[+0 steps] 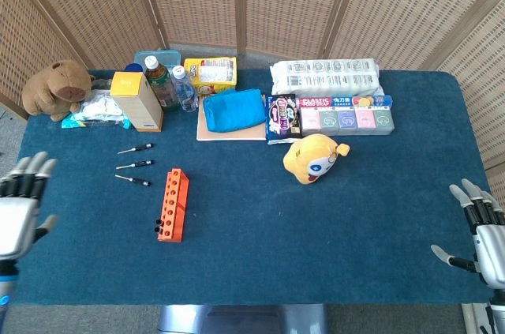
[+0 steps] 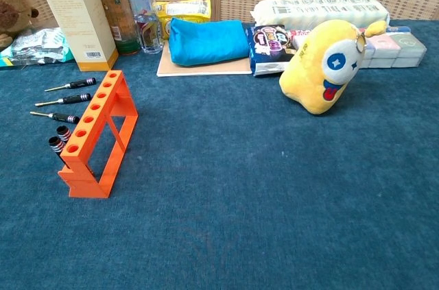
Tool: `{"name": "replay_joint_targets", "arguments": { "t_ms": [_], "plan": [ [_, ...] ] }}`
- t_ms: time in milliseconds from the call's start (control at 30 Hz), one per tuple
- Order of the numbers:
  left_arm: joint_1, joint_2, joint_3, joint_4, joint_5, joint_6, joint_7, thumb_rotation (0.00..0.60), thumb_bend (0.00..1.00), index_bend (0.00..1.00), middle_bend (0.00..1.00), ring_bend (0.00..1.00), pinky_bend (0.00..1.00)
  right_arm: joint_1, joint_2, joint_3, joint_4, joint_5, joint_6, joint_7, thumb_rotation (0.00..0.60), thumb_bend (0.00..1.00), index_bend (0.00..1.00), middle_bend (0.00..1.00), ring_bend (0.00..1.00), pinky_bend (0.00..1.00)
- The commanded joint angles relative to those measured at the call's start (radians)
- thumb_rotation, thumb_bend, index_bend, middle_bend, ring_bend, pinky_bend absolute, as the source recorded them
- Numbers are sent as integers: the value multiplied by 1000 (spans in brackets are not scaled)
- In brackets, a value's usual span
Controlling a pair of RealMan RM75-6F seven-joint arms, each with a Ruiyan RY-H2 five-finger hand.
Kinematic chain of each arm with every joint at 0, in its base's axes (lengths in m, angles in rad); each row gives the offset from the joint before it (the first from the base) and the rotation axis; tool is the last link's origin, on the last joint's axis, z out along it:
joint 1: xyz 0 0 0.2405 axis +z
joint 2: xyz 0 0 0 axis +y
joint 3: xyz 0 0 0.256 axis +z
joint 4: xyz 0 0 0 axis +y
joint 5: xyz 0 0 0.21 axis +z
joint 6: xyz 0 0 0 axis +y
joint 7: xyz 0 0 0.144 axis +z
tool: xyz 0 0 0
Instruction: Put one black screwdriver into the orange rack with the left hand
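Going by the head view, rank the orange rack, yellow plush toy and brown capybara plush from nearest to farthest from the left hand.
Measured from the left hand:
1. Brown capybara plush, back-left corner.
2. Orange rack, left of centre; a close call with the capybara.
3. Yellow plush toy, mid-table.

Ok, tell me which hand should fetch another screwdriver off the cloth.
Left. The left hand is open at the table's left edge, on the same side as the three loose screwdrivers; the right hand sits at the far right edge.
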Motion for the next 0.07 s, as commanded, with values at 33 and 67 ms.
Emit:
{"name": "replay_joint_targets", "arguments": {
  "t_ms": [33, 67],
  "plan": [
    [113, -55, 6, 120, -63, 38, -120, 600, 173, 0, 0, 0, 130, -4, -11, 5, 9, -2, 14, -18, 600, 96, 57, 5, 0, 0],
    [118, -56, 4, 125, -70, 33, -134, 600, 172, 0, 0, 0, 121, -4, -13, 6, 11, -1, 16, -21, 600, 93, 57, 5, 0, 0]
  ]
}}
